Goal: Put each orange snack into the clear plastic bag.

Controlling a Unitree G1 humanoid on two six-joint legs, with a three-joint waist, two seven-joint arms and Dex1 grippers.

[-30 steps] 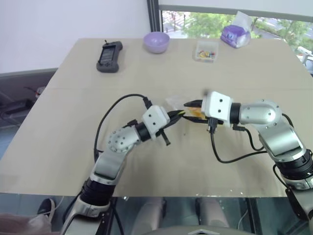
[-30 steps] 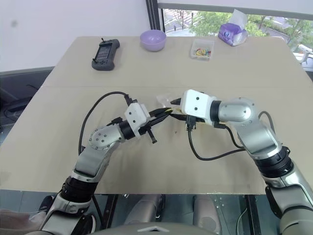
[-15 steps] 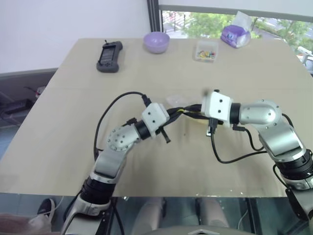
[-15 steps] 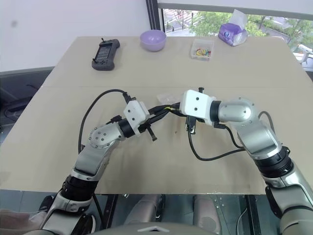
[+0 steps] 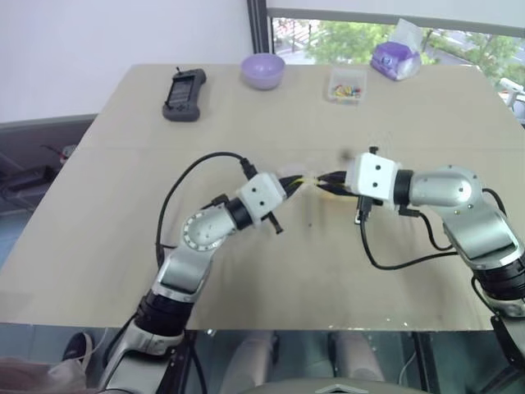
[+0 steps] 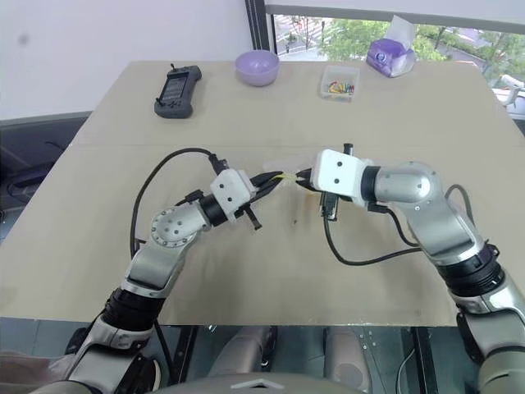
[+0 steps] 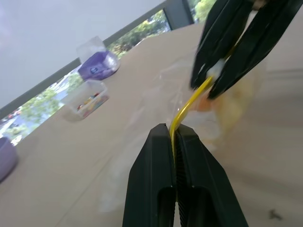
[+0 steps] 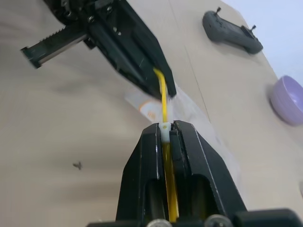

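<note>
The clear plastic bag hangs low over the table between my two hands, held by its yellow strip. My left gripper is shut on one stretch of the strip. My right gripper is shut on the strip a short way along, facing the left gripper tip to tip. Seen from the head, the two meet at mid-table, left gripper and right gripper. A blurred orange-yellow shape, the orange snack, shows through the film; I cannot tell whether it lies inside the bag.
At the far side of the table are a black handheld controller, a lilac bowl, a small clear box of colourful bits and a purple tissue pack. Black cables loop beside both forearms.
My right gripper's fingers have closed tight on the yellow strip. My left wrist has rolled a little. Both hands stay almost where they were.
</note>
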